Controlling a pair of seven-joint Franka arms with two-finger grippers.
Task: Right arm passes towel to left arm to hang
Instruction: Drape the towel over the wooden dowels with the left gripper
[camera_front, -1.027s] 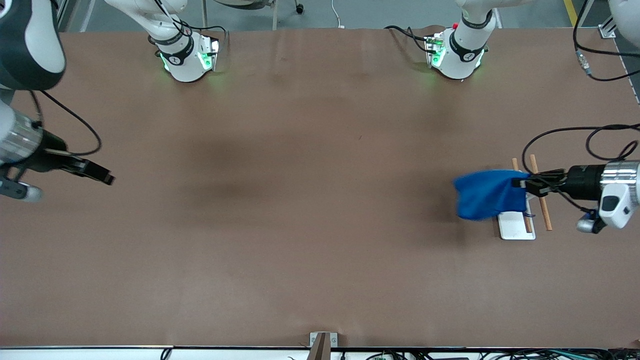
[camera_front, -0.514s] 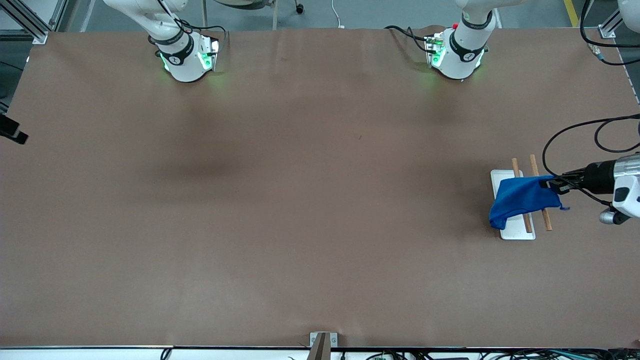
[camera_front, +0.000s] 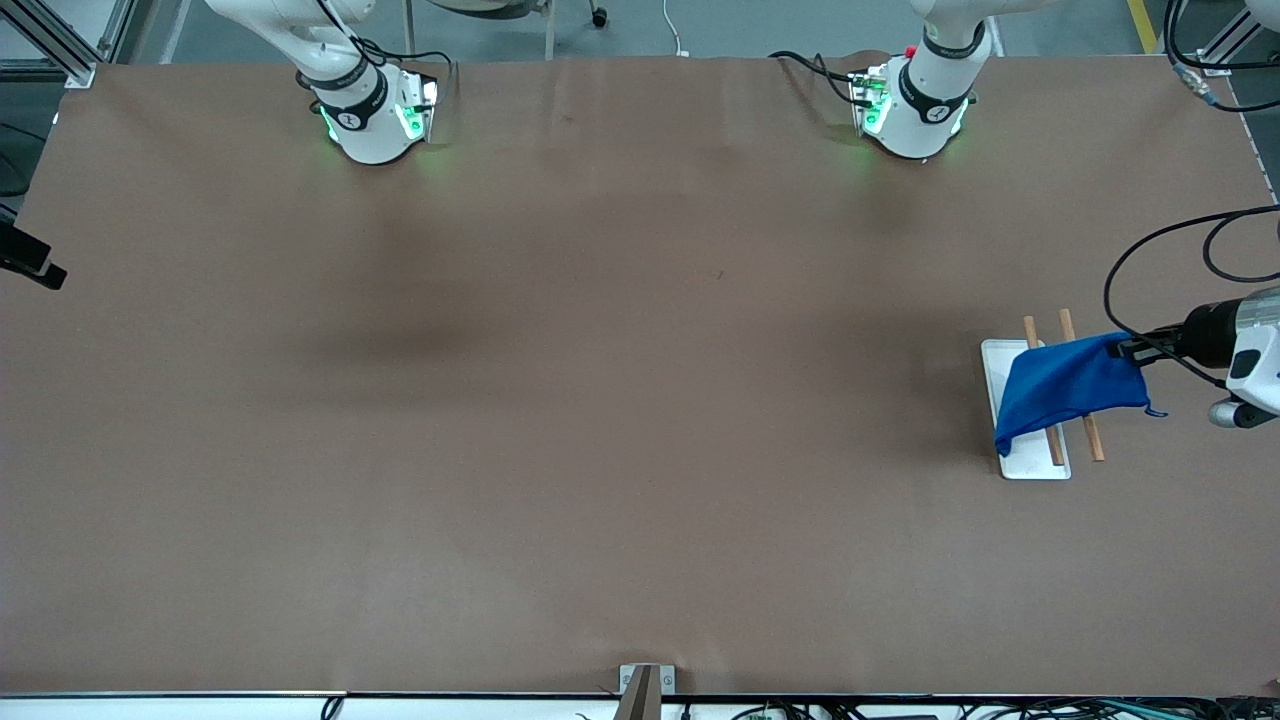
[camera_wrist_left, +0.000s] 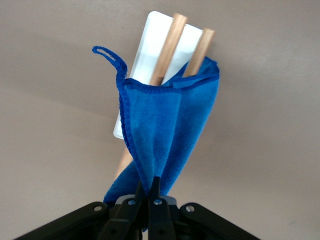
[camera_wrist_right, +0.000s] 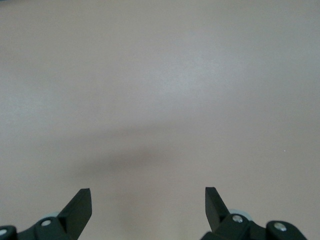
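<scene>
Blue towel draped over the rack

Blue microfibre towel (camera_front: 1065, 388), bunched, loop dangling, hangs over the two-dowel wooden rack (camera_front: 1036, 408) near the table's left-arm edge, pinched by the left gripper (camera_wrist_left: 149, 196). Right gripper (camera_wrist_right: 148, 206) waits at the right-arm edge, fingers apart.

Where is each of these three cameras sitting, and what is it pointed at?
Front view: high across the table, facing both bases; the left gripper holds the towel over the rack.
Left wrist view: on the left arm, looking past its shut gripper at towel and rack.
Right wrist view: on the waiting right arm, its open gripper over bare tabletop.
Front and left wrist views share towel and rack.
</scene>
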